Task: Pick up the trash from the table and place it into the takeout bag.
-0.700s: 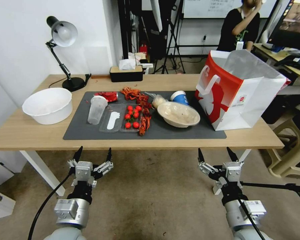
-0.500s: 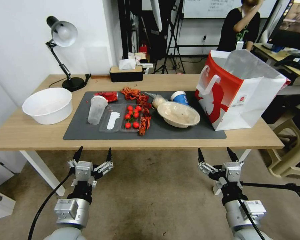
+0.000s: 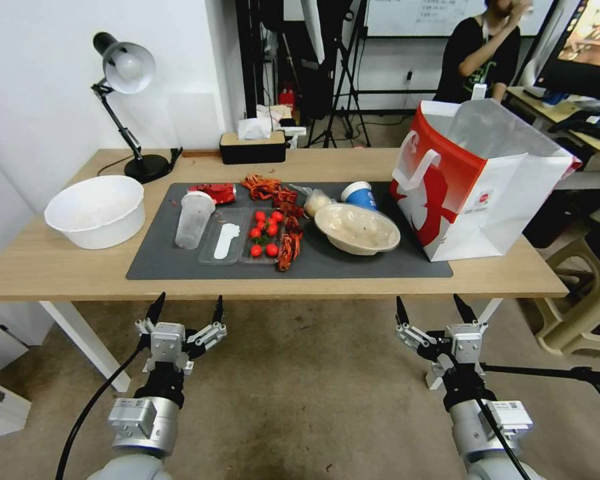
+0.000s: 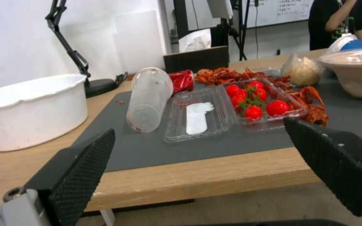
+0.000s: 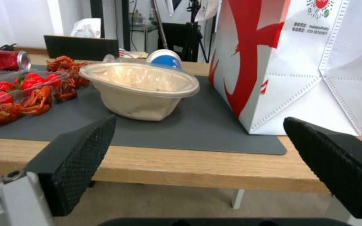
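Observation:
On the table [image 3: 60,267] lies a dark grey mat [image 3: 353,263] with the trash: a beige bowl [image 3: 357,228] [image 5: 141,88], a blue paper cup [image 3: 360,195] [image 5: 164,59], a clear plastic cup [image 3: 193,219] [image 4: 147,99] on its side, a crushed red can [image 3: 215,193] [image 4: 183,81] and a clear wrap with a beige lump [image 3: 315,200] [image 4: 301,70]. The red-and-white takeout bag [image 3: 480,180] [image 5: 298,62] stands open at the table's right end. Both grippers are open and empty in front of the front edge, above table height: left gripper [image 3: 185,309] [image 4: 198,141], right gripper [image 3: 431,309] [image 5: 198,135].
A large white basin [image 3: 97,210] [image 4: 26,110] sits at the left, a black desk lamp [image 3: 123,73] and a tissue box [image 3: 252,145] at the back. A clear tray with tomatoes [image 3: 263,233] [image 4: 256,103] and red crayfish shells [image 3: 288,243] lie mid-mat. A beige stool [image 3: 580,300] stands right.

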You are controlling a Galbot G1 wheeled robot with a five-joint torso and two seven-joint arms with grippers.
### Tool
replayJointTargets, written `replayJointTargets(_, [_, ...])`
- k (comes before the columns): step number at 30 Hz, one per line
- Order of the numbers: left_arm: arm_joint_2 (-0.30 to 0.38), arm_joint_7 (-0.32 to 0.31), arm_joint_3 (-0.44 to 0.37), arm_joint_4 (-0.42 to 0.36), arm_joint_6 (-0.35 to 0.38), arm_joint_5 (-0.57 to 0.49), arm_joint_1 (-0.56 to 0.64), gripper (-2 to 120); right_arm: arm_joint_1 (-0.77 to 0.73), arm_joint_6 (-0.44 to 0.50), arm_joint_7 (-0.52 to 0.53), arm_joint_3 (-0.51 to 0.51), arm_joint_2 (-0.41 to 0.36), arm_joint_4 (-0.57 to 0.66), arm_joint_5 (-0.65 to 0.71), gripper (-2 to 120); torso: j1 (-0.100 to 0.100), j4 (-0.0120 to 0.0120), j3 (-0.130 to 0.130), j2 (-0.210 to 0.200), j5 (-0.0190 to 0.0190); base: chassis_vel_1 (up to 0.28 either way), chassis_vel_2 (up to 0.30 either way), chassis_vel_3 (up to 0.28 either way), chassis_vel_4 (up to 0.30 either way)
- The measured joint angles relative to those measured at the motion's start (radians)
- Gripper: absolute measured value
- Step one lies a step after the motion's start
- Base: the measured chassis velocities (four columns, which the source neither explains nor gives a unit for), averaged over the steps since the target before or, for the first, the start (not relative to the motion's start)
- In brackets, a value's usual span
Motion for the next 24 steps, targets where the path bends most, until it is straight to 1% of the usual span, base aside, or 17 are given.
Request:
replayJointTargets(21, [0.0,-0.002,-0.004,0.003,0.01,-0.008,-0.008,100,0.006,-0.009,0.003,0.001,0.0,0.0,0.006,100,0.0,0.0,0.0,0.0,0.0,0.0,0.0,0.0,0.0])
replayJointTargets(22, [-0.001,-0.008,-0.013,0.009,0.025,-0.02,-0.023,100,0.007,-0.011,0.003,0.0,0.0,0.0,0.008,100,0.0,0.0002,0.0,0.0,0.0,0.0,0.0,0.0,0.0])
replayJointTargets(23, [-0.001,-0.013,-0.021,0.017,0.048,-0.039,-0.042,100,0.042,-0.062,0.021,0.006,-0.003,-0.006,0.044,100,0.0,0.0002,0.0,0.0,-0.0001,0.0,0.0,0.0,0.0])
replayJointTargets(24, [-0.001,-0.013,-0.021,0.017,0.048,-0.039,-0.042,100,0.042,-0.062,0.021,0.006,-0.003,-0.006,0.044,100,0.0,0.0002,0.0,0.0,-0.0001,0.0,0.0,0.0,0.0])
